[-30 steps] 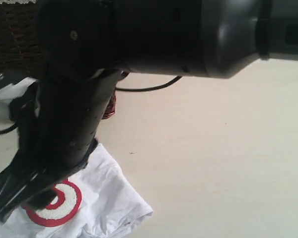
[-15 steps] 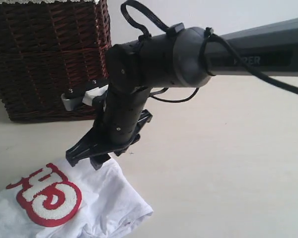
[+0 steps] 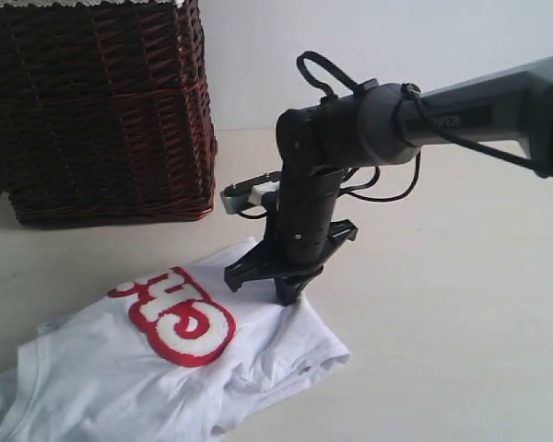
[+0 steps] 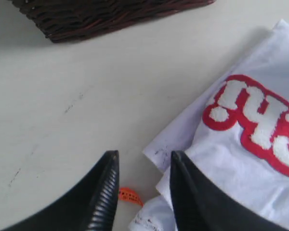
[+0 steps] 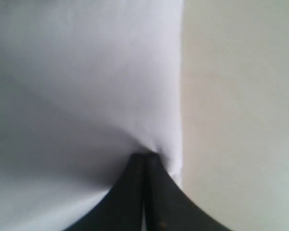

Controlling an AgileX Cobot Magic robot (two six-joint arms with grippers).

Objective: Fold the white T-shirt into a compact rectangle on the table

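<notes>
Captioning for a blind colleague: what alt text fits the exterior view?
The right gripper pinches the edge of the white T-shirt, which lies rumpled on the table with its red-outlined letters facing up. A dark wicker basket stands behind it.

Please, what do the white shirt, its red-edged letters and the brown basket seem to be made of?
The white T-shirt looks like soft, matte cotton knit: it wrinkles and bunches loosely. Its letters seem to be a fuzzy, towel-like patch, white with a red border. The basket appears to be woven wicker, dark brown and slightly glossy, with its strands showing.
</notes>
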